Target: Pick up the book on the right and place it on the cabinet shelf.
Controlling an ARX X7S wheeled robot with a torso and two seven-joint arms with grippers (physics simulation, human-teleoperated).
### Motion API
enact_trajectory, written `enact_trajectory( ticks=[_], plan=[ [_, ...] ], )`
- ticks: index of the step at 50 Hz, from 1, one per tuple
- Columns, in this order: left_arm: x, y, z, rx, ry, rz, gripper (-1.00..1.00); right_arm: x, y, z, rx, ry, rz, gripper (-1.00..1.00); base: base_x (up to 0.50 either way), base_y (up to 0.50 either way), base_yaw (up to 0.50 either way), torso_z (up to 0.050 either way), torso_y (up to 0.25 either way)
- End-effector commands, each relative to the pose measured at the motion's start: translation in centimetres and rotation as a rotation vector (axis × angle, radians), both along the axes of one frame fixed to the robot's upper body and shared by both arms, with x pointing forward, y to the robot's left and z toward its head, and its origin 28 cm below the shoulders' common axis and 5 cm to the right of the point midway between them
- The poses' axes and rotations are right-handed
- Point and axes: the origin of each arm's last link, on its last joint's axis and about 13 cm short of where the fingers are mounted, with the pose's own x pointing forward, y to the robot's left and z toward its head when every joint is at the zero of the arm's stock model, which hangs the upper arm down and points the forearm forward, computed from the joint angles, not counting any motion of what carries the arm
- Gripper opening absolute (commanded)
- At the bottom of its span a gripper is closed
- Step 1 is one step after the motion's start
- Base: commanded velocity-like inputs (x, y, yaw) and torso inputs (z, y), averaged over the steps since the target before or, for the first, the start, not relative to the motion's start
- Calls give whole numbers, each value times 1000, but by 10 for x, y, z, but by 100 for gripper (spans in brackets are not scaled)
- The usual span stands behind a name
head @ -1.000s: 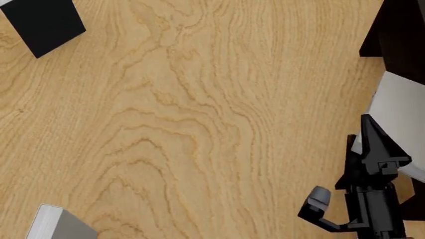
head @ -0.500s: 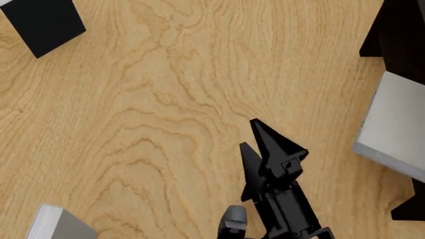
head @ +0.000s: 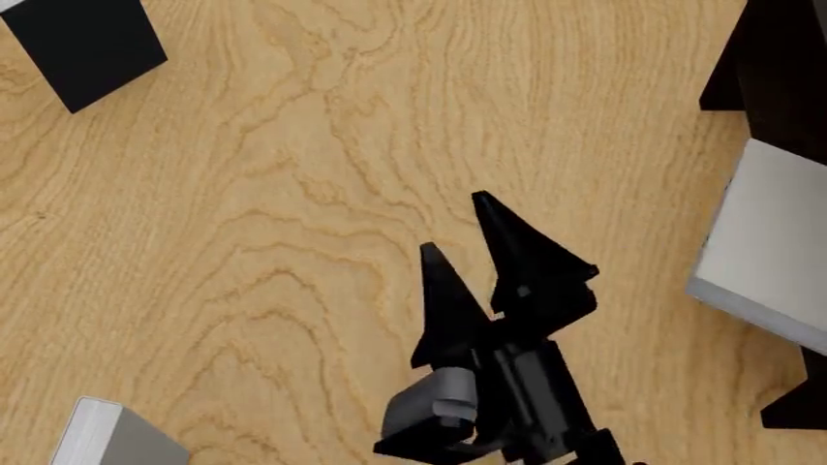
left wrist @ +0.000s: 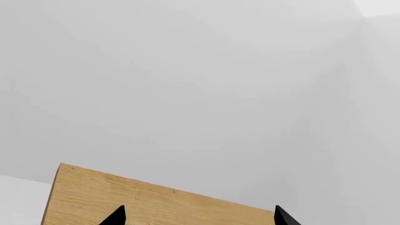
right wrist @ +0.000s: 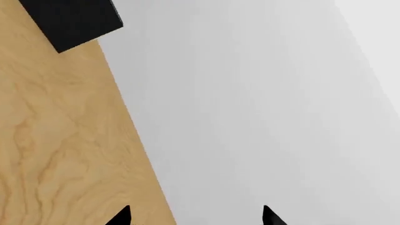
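Observation:
The book [head: 770, 239], plain light grey, lies at the head view's right edge against the nearly black cabinet shelf [head: 783, 60]; another dark cabinet part [head: 801, 399] shows below it. My right gripper [head: 452, 225] hangs open over the bare wooden table [head: 259, 213], well left of the book, holding nothing. Its wrist view shows both fingertips spread around the gripper [right wrist: 195, 216] over the table's edge. My left gripper [left wrist: 198, 216] is open and empty, seen only in its wrist view, above a table corner [left wrist: 156, 204].
A black book [head: 84, 44] lies at the far left of the table and also shows as the black book [right wrist: 72, 21] in the right wrist view. A look-alike grey book [head: 110, 438] sits at the near left corner.
My right gripper has swung left, away from the grey book and out over the middle of the table, and its jaws stand wider apart. The book has stayed put.

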Motion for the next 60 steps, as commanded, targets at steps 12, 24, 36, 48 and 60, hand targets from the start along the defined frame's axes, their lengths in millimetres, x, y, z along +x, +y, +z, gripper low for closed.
enact_trajectory(
  ticks=[12,24,36,48,60],
  plan=[
    [-1,0,0,1,0,4,100,2,7,4,579,293,-41,100,0,0,0,0,0],
    [0,1,-1,1,5,-1,100,4,10,15,885,441,4,100,0,0,0,0,0],
    [-1,0,-1,1,0,0,100,2,19,26,905,447,51,100,0,0,0,0,0],
    [1,1,-2,-1,4,0,100,1,31,34,823,418,95,100,0,0,0,0,0],
    [1,1,-2,1,6,0,100,19,37,29,864,427,95,100,0,0,0,0,0]
  ],
)
